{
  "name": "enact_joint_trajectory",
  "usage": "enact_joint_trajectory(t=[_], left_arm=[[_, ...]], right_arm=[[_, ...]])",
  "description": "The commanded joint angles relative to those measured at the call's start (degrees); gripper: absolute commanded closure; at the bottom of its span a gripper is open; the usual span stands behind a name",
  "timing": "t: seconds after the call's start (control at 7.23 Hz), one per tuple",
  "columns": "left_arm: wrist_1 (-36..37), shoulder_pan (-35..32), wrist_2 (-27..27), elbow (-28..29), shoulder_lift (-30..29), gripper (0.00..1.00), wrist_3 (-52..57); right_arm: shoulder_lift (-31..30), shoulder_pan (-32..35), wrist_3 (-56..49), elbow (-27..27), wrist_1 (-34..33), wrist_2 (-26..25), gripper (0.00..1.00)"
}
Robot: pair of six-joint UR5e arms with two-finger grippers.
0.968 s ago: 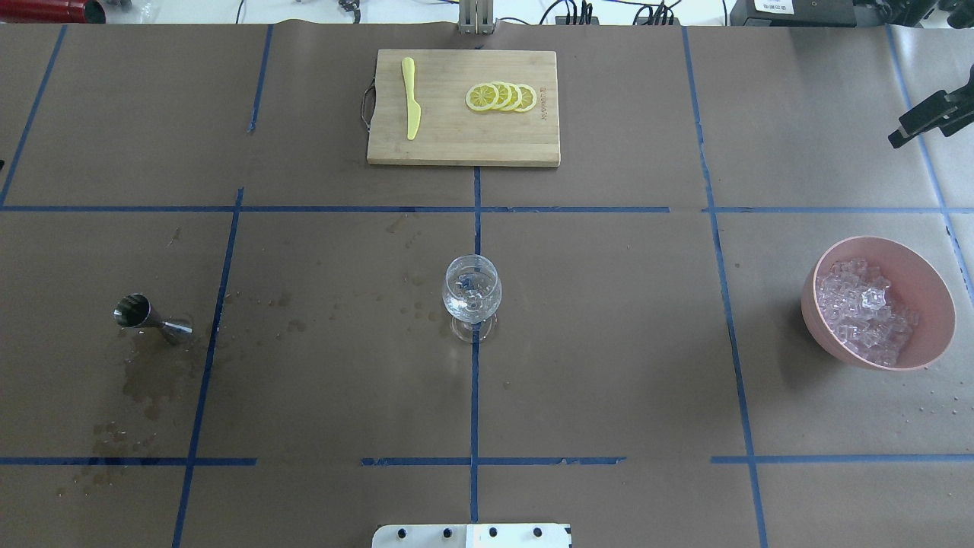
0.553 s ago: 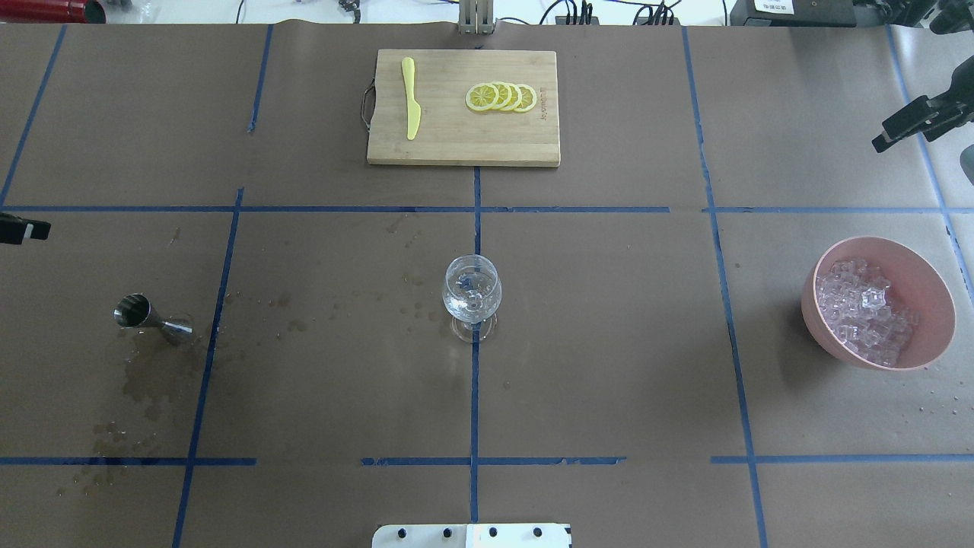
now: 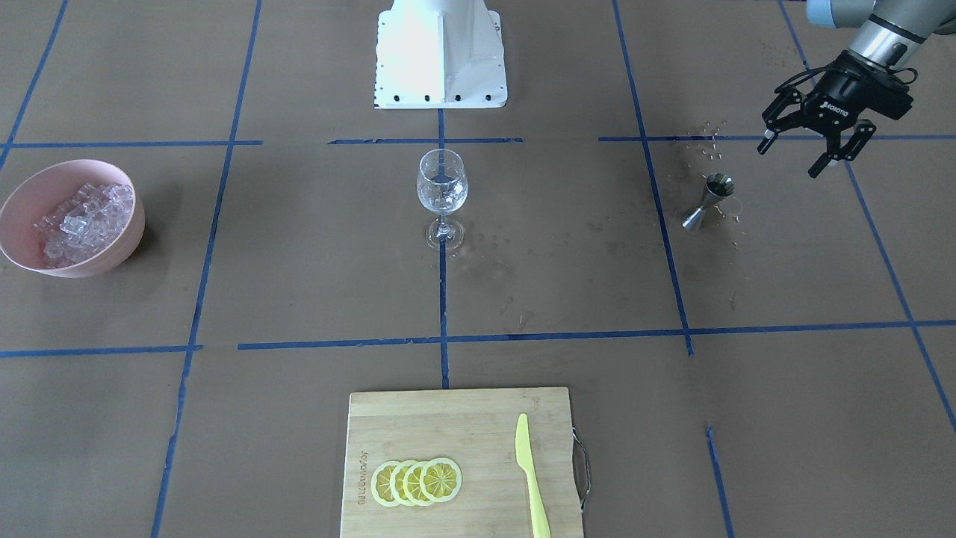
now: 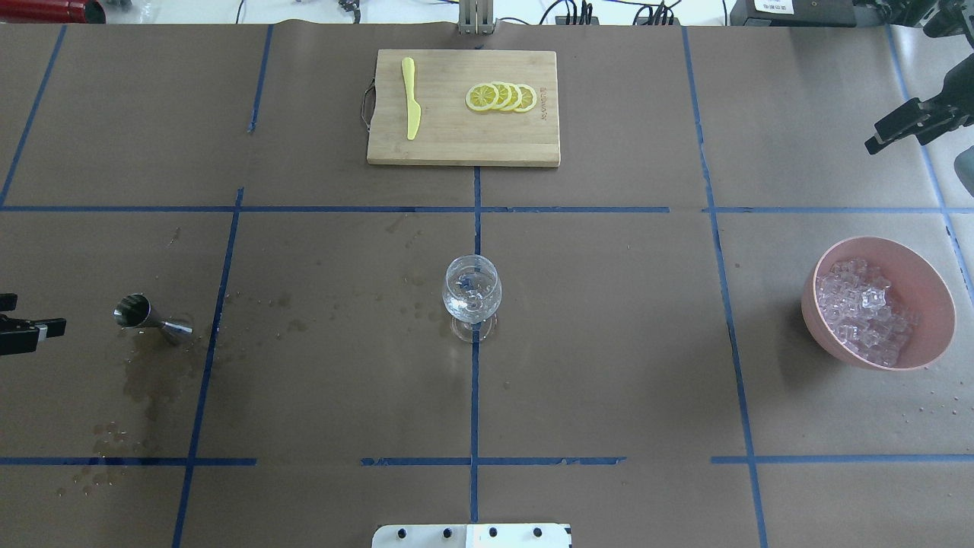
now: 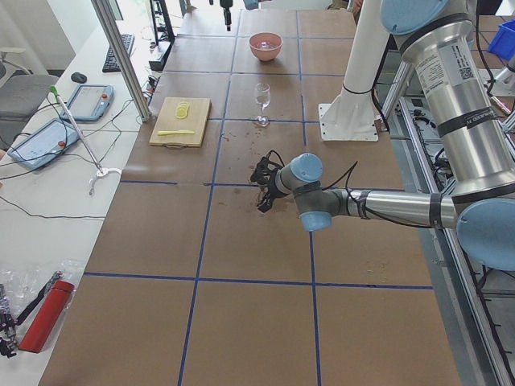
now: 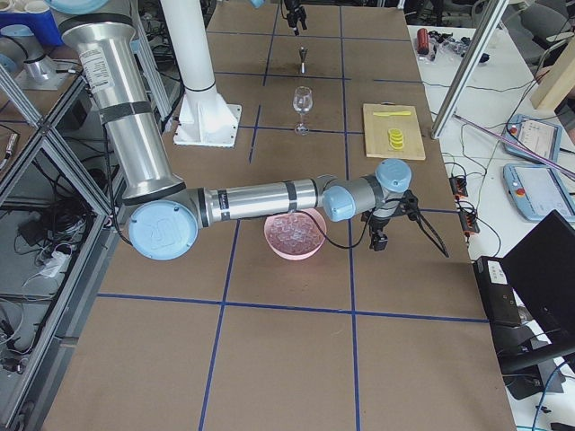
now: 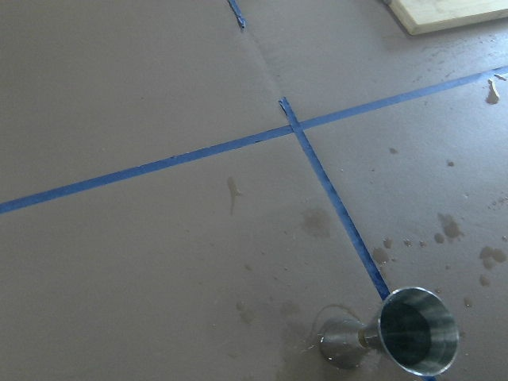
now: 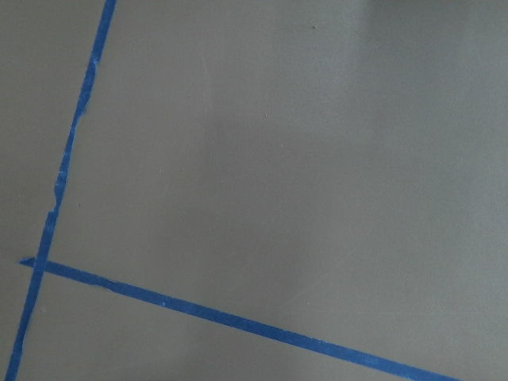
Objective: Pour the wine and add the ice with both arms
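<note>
A steel jigger (image 4: pixel 141 313) stands on stained paper at the table's left; whether it holds wine I cannot tell. My left gripper (image 3: pixel 788 161) hovers open and empty just beside it, apart from it; it shows at the overhead view's left edge (image 4: pixel 38 327). The left wrist view shows the jigger (image 7: pixel 397 333) at the bottom. A clear wine glass (image 4: pixel 472 293) stands mid-table. Ice (image 4: pixel 864 308) fills a pink bowl (image 4: pixel 924 262) at the right. My right gripper (image 4: pixel 886 137) hangs open and empty beyond the bowl, at the far right edge.
A wooden cutting board (image 4: pixel 456 144) with lemon slices (image 4: pixel 502 97) and a yellow knife (image 4: pixel 411 99) lies at the far middle. Blue tape lines cross the brown paper. Wet stains (image 4: pixel 144 380) spread near the jigger. The white base block (image 4: pixel 472 536) is at the near edge.
My left gripper has come into view at the left edge and moved nearer, level with the jigger. My right gripper has shifted slightly inward and nearer.
</note>
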Motion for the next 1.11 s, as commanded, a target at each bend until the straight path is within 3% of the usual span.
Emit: enact_joint_trajectory(t=[0.0, 0.14, 0.69, 0.97], left_arm=[[-7.78, 6.58, 3.59, -0.05, 4.13, 0.0, -0.87], [-8.52, 9.91, 4.03, -0.05, 4.33, 0.0, -5.39], [-8.97, 32.47, 33.3, 0.04, 3.98, 0.0, -22.27], [-8.44, 36.39, 43.8, 1.69, 3.89, 0.0, -26.6]], right_arm=[[-0.03, -0.26, 0.09, -0.28, 0.02, 0.0, 0.0], [-0.03, -0.26, 0.0, -0.28, 0.02, -0.09, 0.0], [-0.03, -0.26, 0.0, -0.72, 0.02, -0.27, 0.0], [-0.03, -0.26, 0.0, -0.63, 0.02, -0.18, 0.0]])
